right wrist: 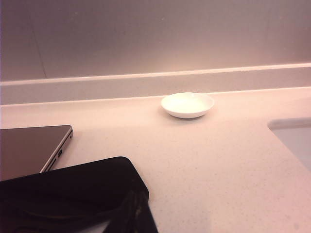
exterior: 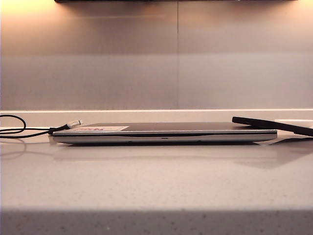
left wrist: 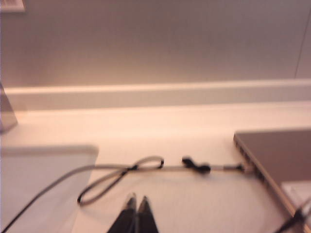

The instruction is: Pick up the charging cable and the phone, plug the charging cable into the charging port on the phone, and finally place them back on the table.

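Observation:
The charging cable [exterior: 57,129] lies on the table [exterior: 156,181] at the left, its silvery-white tip [exterior: 74,123] resting on the laptop's left edge. In the left wrist view that end [left wrist: 297,216] shows blurred on the laptop corner. The black phone [exterior: 274,125] leans on the laptop's right end; it also appears in the right wrist view [right wrist: 73,187]. I cannot make out its charging port. My left gripper [left wrist: 137,201] is shut and empty over bare table, short of a cord loop. My right gripper [right wrist: 137,206] is shut, dark against the phone's corner. Neither gripper appears in the exterior view.
A closed silver-grey laptop [exterior: 164,133] lies across the middle. A second thin cord [left wrist: 146,165] loops over the table and runs into the laptop's side. A white dish [right wrist: 187,104] stands by the back wall. Recessed pale basins sit at far left [left wrist: 43,170] and far right [right wrist: 294,138].

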### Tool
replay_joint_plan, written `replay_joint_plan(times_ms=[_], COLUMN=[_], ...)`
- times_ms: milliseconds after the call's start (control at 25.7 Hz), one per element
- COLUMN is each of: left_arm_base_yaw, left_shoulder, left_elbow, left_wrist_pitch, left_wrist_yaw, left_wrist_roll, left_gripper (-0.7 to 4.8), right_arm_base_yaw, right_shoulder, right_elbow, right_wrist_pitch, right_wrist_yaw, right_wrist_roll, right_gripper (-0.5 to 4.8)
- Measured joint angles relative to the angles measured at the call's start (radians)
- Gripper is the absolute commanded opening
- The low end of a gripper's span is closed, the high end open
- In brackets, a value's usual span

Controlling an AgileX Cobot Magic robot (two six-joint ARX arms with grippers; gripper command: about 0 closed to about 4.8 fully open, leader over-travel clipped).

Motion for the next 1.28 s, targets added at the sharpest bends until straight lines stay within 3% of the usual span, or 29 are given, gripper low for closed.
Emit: replay_joint_plan(times_ms=[117, 311, 933, 1282], left_arm_base_yaw=[0.000, 0.000, -0.001, -0.003], left_shoulder=[0.000, 0.000, 0.097, 0.307], left_elbow=[0.011, 0.063, 0.241, 0.349], left_wrist_pitch=[0.108, 0.109, 0.101, 0.103], left_wrist_yaw=[0.000, 0.000, 0.000, 0.000], left_wrist_roll=[-0.132, -0.164, -0.095, -0.069], left_gripper=[-0.05, -0.05, -0.05, -0.05], right_arm_base_yaw=[0.000, 0.000, -0.001, 0.000], right_shoulder=[0.000, 0.002, 0.305, 0.503], right_elbow=[0.076, 0.164, 0.418, 0.554], right_wrist_pitch=[-0.015, -0.045, -0.046, -0.028], right_wrist_yaw=[0.000, 0.000, 0.000, -0.003], right_wrist_roll=[0.004, 0.004, 0.004, 0.004], right_gripper=[-0.05, -0.05, -0.05, -0.05])
